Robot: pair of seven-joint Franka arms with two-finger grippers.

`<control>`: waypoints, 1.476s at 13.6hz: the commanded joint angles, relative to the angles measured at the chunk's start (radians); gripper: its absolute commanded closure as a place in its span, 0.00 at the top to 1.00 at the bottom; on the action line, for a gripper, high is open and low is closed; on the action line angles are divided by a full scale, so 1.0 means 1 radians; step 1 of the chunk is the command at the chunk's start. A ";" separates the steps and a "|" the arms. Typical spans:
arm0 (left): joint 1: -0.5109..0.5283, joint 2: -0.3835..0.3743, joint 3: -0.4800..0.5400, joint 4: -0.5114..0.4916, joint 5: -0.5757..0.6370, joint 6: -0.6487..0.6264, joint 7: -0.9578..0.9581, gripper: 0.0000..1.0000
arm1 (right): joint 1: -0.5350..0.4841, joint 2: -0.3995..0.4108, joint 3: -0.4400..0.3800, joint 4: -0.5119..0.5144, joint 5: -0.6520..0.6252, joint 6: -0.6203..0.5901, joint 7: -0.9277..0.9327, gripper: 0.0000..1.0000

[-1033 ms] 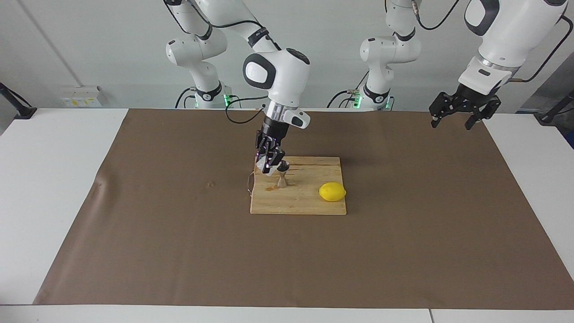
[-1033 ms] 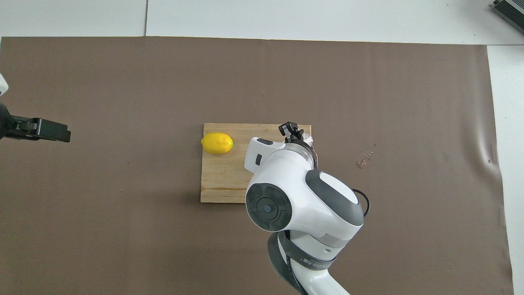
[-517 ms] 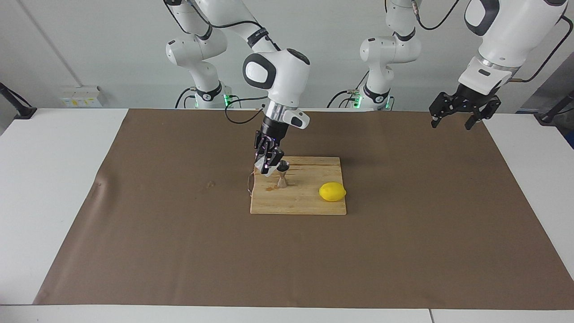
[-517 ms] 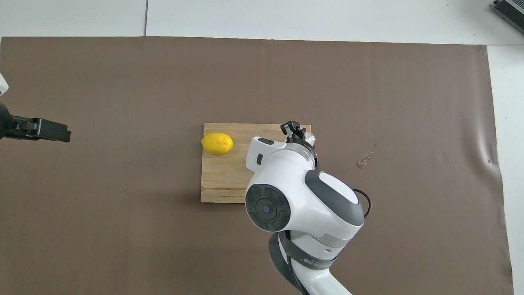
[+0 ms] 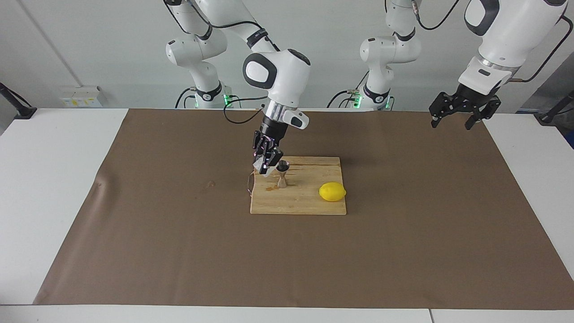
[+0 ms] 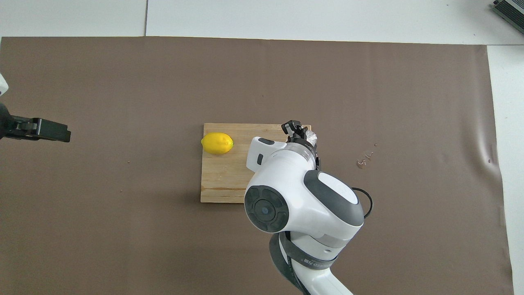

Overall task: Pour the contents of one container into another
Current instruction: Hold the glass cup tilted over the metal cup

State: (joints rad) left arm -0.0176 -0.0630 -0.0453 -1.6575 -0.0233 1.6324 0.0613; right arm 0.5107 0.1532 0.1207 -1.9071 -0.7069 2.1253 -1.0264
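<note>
Steel jigger stood on the wooden cutting board, at the board's end toward the right arm. Just beside it the right gripper was closed on the textured glass cup, held tilted above the board's edge. The left gripper waited with open fingers, well apart. I judged the narrow jigger mouth risky: a small misalignment could spill liquid or tip it toward the lemon.

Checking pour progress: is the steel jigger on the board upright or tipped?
Upright. The jigger stands on its lower cone on the cutting board, beside the right gripper holding the glass cup.
</note>
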 commanded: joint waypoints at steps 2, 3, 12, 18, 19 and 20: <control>0.004 -0.015 0.002 -0.014 -0.006 0.003 0.005 1.00 | 0.014 -0.001 0.010 -0.001 -0.037 -0.018 0.066 0.19; 0.004 -0.017 0.002 -0.014 -0.006 0.001 0.005 1.00 | 0.018 0.005 0.008 -0.001 -0.039 -0.016 0.075 0.19; 0.004 -0.017 0.002 -0.014 -0.006 0.001 0.005 1.00 | 0.049 0.039 0.008 -0.001 -0.117 -0.025 0.137 0.19; 0.004 -0.015 0.002 -0.014 -0.006 0.003 0.005 1.00 | 0.084 0.042 0.008 -0.001 -0.180 -0.077 0.163 0.19; 0.004 -0.017 0.002 -0.014 -0.006 0.003 0.005 1.00 | 0.087 0.040 0.008 -0.001 -0.181 -0.083 0.163 0.19; 0.004 -0.017 0.002 -0.014 -0.006 0.001 0.005 1.00 | 0.088 0.039 0.010 -0.001 -0.193 -0.090 0.163 0.19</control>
State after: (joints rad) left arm -0.0176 -0.0630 -0.0452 -1.6576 -0.0233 1.6324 0.0613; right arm 0.5988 0.1949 0.1219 -1.9103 -0.8570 2.0603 -0.8906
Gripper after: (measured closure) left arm 0.000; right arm 0.533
